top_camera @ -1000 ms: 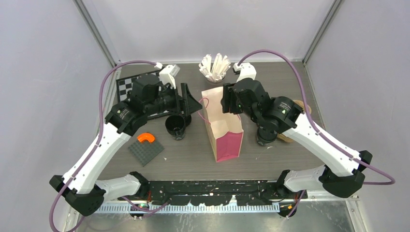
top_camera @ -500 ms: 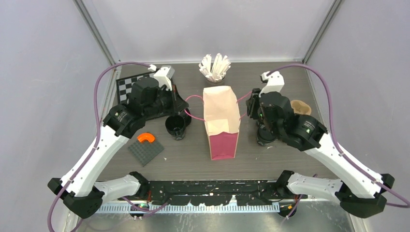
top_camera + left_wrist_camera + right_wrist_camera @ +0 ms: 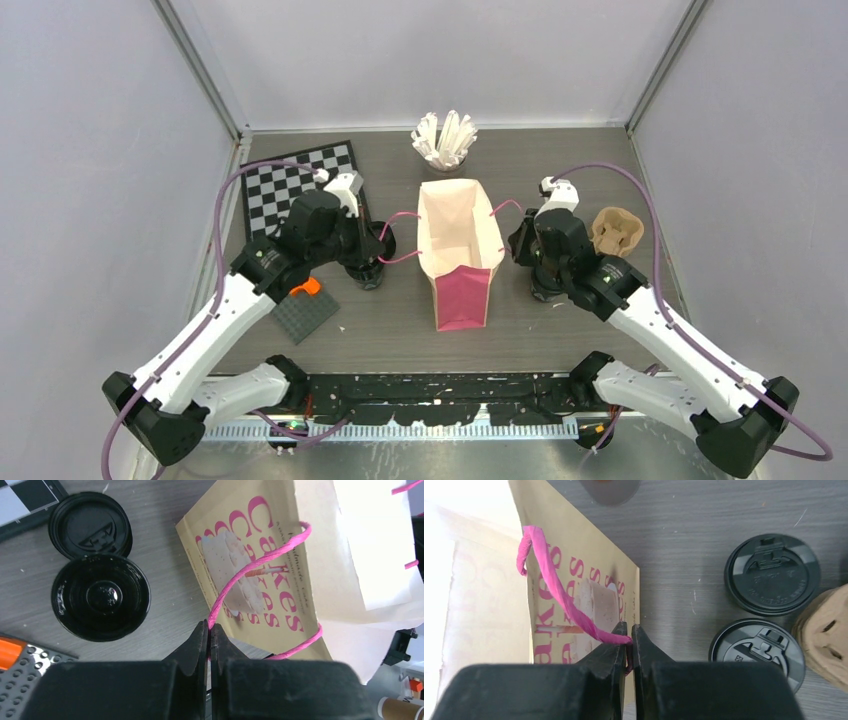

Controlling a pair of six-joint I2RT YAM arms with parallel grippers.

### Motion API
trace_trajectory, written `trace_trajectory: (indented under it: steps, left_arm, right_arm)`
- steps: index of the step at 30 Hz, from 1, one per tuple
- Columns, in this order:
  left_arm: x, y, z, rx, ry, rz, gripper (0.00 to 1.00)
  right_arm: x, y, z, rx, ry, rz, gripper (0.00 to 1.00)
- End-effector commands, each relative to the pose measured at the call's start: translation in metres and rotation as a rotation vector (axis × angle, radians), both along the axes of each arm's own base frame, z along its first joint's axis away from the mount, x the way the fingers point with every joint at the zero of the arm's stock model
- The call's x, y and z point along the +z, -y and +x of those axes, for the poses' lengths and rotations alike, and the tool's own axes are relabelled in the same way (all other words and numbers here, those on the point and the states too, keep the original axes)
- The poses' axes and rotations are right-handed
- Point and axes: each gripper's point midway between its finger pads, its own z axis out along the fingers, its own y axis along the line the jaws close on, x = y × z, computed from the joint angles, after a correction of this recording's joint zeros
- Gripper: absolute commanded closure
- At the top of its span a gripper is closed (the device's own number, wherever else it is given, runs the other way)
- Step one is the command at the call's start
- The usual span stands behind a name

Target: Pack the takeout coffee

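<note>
Pinching a pink handle (image 3: 216,607) of the bag (image 3: 458,222) each, left fingers (image 3: 197,647) and right fingers (image 3: 646,650) clamped tight; right of frame, two small black cups (image 3: 772,575) wear round embossed lids

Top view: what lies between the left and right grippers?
The open pink paper bag stands there in the top view; the left gripper and right gripper each pinch one of its pink handles.
</note>
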Motion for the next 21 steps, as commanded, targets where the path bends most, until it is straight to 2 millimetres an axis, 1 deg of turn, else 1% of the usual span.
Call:
trace_trajectory:
  steps: [1, 4, 6, 8, 10, 12, 14, 17, 19, 21]
  left_arm:
    - [0.002, 0.011, 0.001, -0.005, 0.017, -0.091, 1.0]
    - [-0.009, 0.02, -0.001, -0.034, -0.015, -0.113, 1.0]
    - [-0.012, 0.024, -0.002, -0.047, -0.029, -0.121, 1.0]
    - [-0.008, 0.025, -0.003, -0.055, -0.022, -0.132, 1.0]
    - [0.001, 0.025, -0.004, -0.061, 0.001, -0.147, 1.0]
    - [0.01, 0.025, -0.004, -0.067, 0.027, -0.158, 1.0]
    - [0.018, 0.024, -0.003, -0.069, 0.056, -0.167, 1.0]
    - [0.024, 0.025, -0.002, -0.074, 0.073, -0.181, 1.0]
    - [0.028, 0.028, -0.003, -0.084, 0.076, -0.194, 1.0]
    - [0.03, 0.029, -0.003, -0.086, 0.075, -0.2, 1.0]
  right_arm:
    - [0.004, -0.019, 0.007, 0.038, 0.018, 0.126, 0.88]
    - [-0.004, -0.021, 0.011, 0.035, -0.003, 0.144, 0.87]
    - [-0.002, -0.023, 0.012, 0.047, -0.008, 0.155, 0.85]
    - [0.011, -0.024, 0.009, 0.061, 0.003, 0.167, 0.8]
    - [0.025, -0.023, 0.001, 0.086, 0.011, 0.173, 0.72]
    - [0.039, -0.017, -0.008, 0.094, 0.009, 0.164, 0.63]
    - [0.054, -0.01, -0.016, 0.105, 0.017, 0.146, 0.56]
    - [0.075, -0.006, -0.022, 0.133, 0.044, 0.127, 0.46]
    - [0.087, -0.007, -0.025, 0.161, 0.059, 0.118, 0.42]
    - [0.099, -0.006, -0.025, 0.168, 0.079, 0.114, 0.41]
